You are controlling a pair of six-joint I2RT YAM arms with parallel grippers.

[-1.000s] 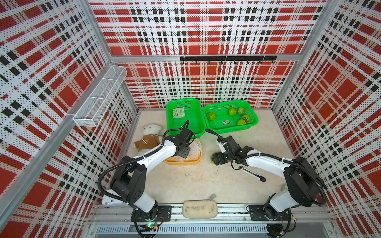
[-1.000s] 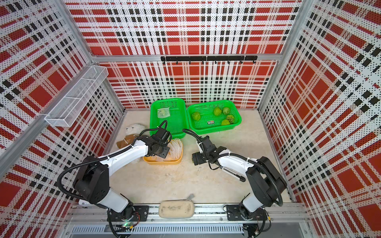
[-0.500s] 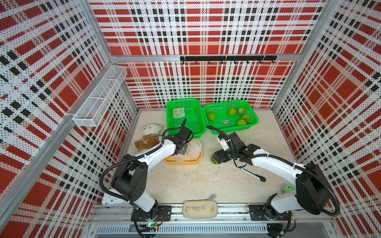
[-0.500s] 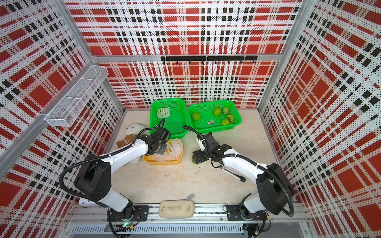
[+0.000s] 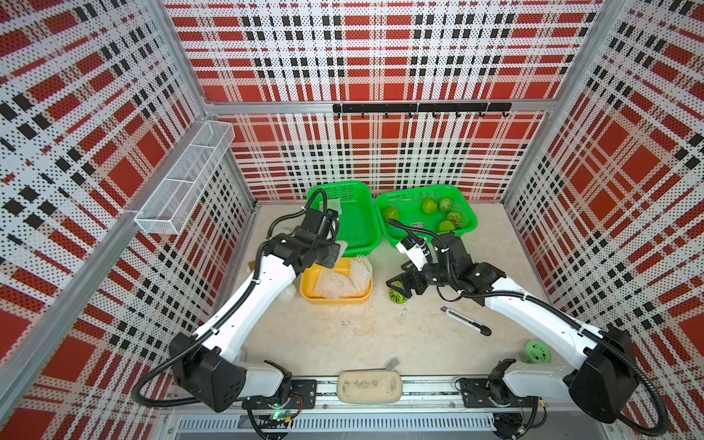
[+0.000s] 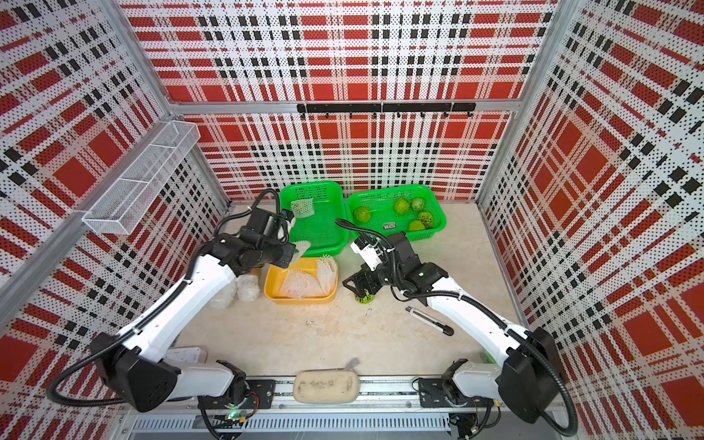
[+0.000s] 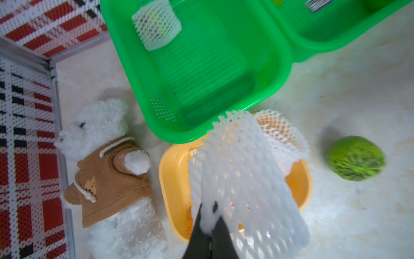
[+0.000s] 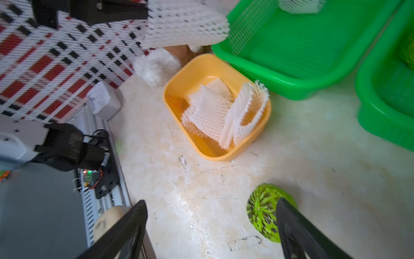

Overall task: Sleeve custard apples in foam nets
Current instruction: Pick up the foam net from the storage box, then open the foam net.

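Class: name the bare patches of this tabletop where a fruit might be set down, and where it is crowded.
Free: the wide stretch of table bordered by the yellow tray, the beige pouch and the slim tool; a strip between the right green basket and the side wall. Crowded: back left, where left green basket, tray and plush bear huddle.

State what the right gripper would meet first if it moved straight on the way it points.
Probably the bare beige tabletop, short of the yellow plastic tray. The open right gripper tilts downward; the bumpy green custard apple sits beside one finger, off that line. Depth is unclear.
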